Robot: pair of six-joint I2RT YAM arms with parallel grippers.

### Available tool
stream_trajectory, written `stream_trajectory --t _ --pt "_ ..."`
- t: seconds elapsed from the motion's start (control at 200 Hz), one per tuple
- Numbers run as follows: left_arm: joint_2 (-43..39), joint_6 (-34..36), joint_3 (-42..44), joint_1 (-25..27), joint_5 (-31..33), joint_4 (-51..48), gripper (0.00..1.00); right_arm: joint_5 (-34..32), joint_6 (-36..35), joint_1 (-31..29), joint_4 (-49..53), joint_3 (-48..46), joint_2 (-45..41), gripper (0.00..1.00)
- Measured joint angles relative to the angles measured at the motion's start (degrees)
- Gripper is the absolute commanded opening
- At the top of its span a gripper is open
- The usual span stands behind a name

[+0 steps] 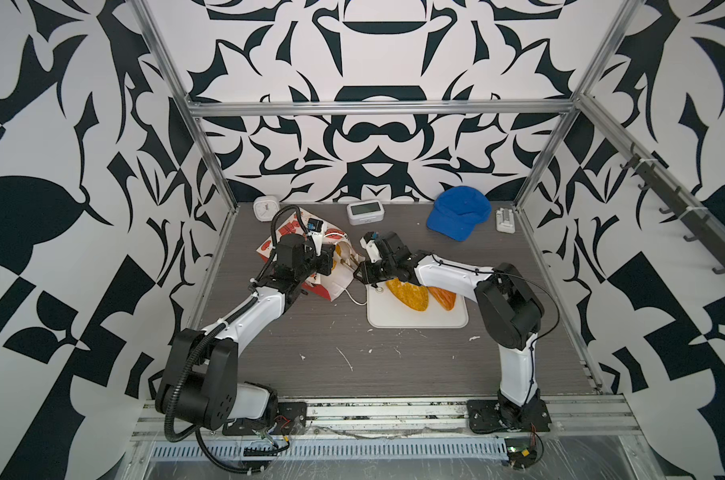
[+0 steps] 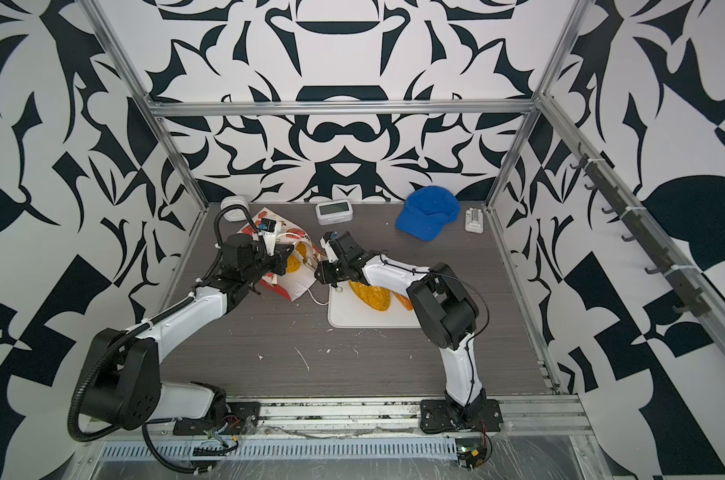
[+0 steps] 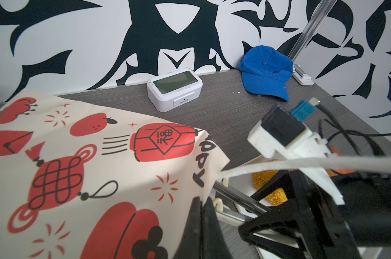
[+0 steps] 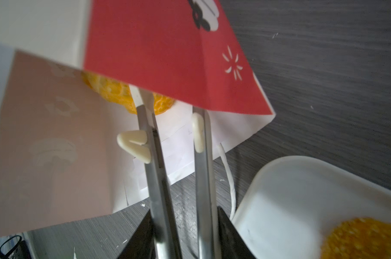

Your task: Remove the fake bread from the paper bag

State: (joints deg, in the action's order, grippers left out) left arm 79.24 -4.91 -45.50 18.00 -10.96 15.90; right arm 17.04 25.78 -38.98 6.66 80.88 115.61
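Two glossy orange-yellow fake breads [image 1: 410,297] are on the white tray [image 1: 419,320]; at least one piece [image 4: 113,92] is left in the red-and-white paper bag [image 1: 333,289]; my left hand [image 3: 199,215] clamps its rim; my right hand [image 4: 169,112], half-spread, reaches in, grip unclear.

A blue cap [image 1: 458,212] is lying at the back right of the grey wood-grain table [image 1: 352,374]. A small white object [image 1: 505,220], perhaps a stand of some kind, is sitting just beside it. A white digital clock [image 1: 364,212] is standing near the back wall. A white dial clock [image 1: 265,208] is sitting in the back left corner. A white tray [image 1: 394,319] is resting near the middle. White flecks are dotting the table's front.
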Motion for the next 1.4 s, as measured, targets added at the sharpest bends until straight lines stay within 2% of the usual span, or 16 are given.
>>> stream_trajectory --t 0.18,0.4,0.73,1.4 --pt "0.0 0.0 0.0 0.0 0.2 0.1 0.00 3.0 0.3 0.1 1.5 2.9 3.5 0.41" --pt "0.0 0.2 0.0 0.0 0.2 0.2 0.00 5.4 0.6 0.4 1.2 3.0 3.6 0.26" --pt "0.0 0.4 0.0 0.0 0.3 0.6 0.00 6.8 0.6 0.8 1.0 2.9 3.1 0.19" --pt "1.8 0.2 -0.1 0.4 1.8 3.4 0.00 8.3 2.8 1.5 4.9 -3.4 -6.8 0.12"
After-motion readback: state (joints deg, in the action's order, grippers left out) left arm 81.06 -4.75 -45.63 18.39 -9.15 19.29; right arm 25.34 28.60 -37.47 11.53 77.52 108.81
